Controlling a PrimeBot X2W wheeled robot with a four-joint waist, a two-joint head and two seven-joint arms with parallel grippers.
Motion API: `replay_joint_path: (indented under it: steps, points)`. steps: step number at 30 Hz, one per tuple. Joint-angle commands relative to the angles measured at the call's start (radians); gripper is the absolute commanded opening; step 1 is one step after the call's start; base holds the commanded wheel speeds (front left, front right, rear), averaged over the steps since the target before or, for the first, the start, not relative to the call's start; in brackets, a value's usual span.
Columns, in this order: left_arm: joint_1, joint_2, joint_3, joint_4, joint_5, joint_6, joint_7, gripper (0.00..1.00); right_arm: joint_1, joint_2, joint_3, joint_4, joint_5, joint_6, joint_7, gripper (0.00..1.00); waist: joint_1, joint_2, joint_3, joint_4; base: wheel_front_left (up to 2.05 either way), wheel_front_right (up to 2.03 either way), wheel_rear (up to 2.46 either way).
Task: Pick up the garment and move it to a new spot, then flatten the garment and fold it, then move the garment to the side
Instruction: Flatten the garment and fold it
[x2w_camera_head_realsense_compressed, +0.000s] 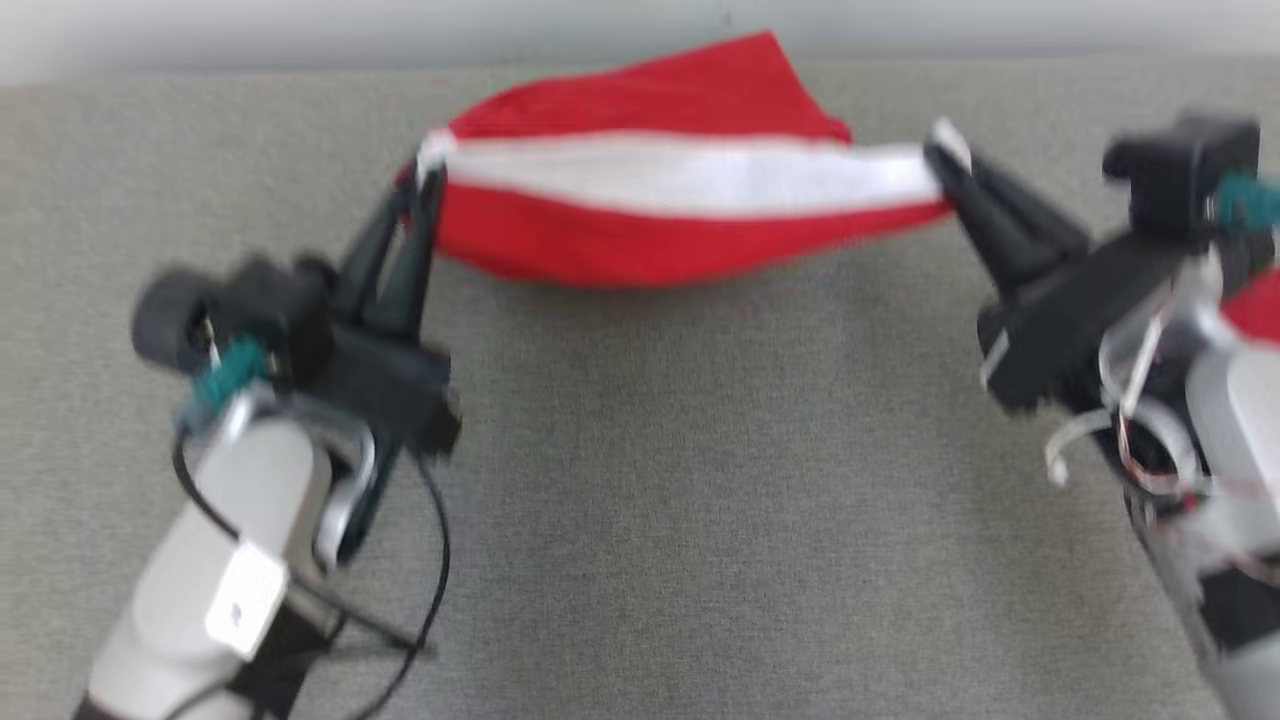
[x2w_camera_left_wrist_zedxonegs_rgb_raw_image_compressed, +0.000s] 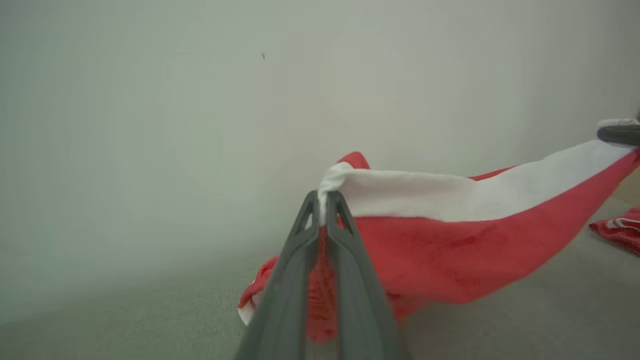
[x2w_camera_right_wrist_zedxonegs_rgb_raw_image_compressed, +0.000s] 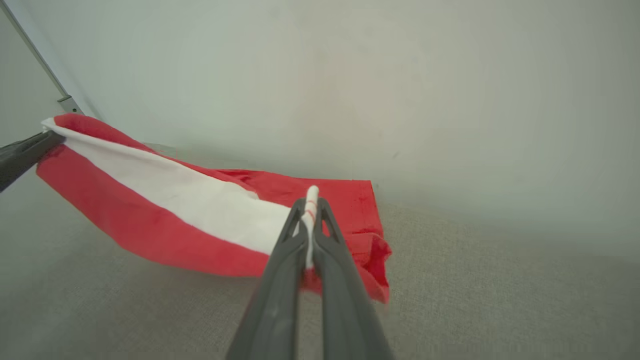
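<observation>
A red garment (x2w_camera_head_realsense_compressed: 660, 190) with a broad white band hangs stretched between my two grippers above the grey cloth-covered table (x2w_camera_head_realsense_compressed: 700, 480), near its far edge. My left gripper (x2w_camera_head_realsense_compressed: 428, 172) is shut on the garment's left white corner. My right gripper (x2w_camera_head_realsense_compressed: 942, 150) is shut on its right white corner. In the left wrist view the garment (x2w_camera_left_wrist_zedxonegs_rgb_raw_image_compressed: 450, 235) sags to the right of my left gripper (x2w_camera_left_wrist_zedxonegs_rgb_raw_image_compressed: 324, 197), and its lower part hangs above the table. In the right wrist view the garment (x2w_camera_right_wrist_zedxonegs_rgb_raw_image_compressed: 190, 205) runs left from my right gripper (x2w_camera_right_wrist_zedxonegs_rgb_raw_image_compressed: 311, 202), with its far part in the air.
A pale wall (x2w_camera_head_realsense_compressed: 300, 35) rises just behind the table's far edge. Another piece of red cloth (x2w_camera_left_wrist_zedxonegs_rgb_raw_image_compressed: 617, 231) lies on the table at the right edge of the left wrist view. The near half of the table lies bare between my arms.
</observation>
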Motion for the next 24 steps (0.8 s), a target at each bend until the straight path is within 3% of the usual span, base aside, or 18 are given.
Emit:
replay_joint_path:
  steps: [1, 11, 16, 24]
  points:
    - [0.046, 0.019, -0.004, -0.017, 0.006, 0.006, -0.004, 0.0, 0.053, 0.011, -0.036, -0.039, -0.013, -0.002, 0.024, 0.0, 0.0002, 0.0, -0.048, 0.012, 0.0, 0.0, 0.0]
    - [0.318, 0.084, -0.041, -0.113, 0.007, 0.04, 0.02, 0.0, 0.434, 0.129, -0.254, -0.328, -0.121, -0.002, 0.291, 0.0, 0.0002, 0.0, -0.137, 0.033, 0.0, 0.0, 0.0]
    - [0.425, 0.11, -0.079, -0.15, 0.002, 0.049, 0.073, 0.0, 0.589, 0.2, -0.259, -0.449, -0.155, -0.002, 0.457, 0.0, 0.0002, 0.0, -0.166, 0.031, 0.0, 0.0, 0.0]
    - [0.505, 0.16, -0.108, -0.197, 0.01, 0.053, 0.13, 0.0, 0.72, 0.191, -0.246, -0.551, -0.136, -0.002, 0.601, 0.0, 0.0002, 0.0, -0.177, 0.032, 0.0, 0.0, 0.0]
